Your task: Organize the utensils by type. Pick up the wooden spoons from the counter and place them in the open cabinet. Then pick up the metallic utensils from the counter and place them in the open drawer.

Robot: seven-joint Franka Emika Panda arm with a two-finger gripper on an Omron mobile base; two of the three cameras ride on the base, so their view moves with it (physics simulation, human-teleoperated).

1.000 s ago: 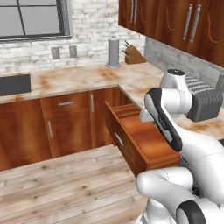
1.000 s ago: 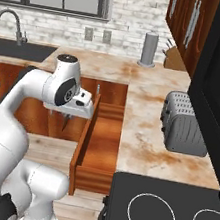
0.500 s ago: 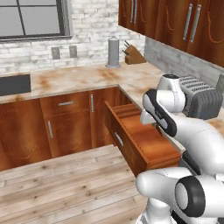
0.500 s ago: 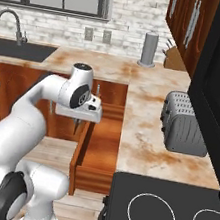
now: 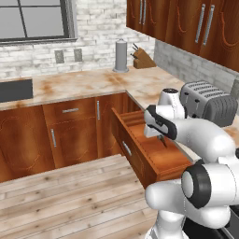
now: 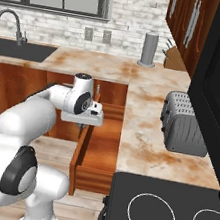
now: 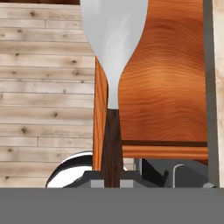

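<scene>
Hand view, one dark-handled silver utensil (image 7: 113,78) gripped by gripper (image 7: 112,181) at lower centre, one open drawer (image 7: 162,87) seen beyond at right.

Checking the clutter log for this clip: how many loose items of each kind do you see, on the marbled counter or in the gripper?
Grey metal toaster: 1
Grey upright cylinder: 1
Wooden knife block: 1
Silver-headed, dark-handled utensil: 1
Total: 4
</scene>
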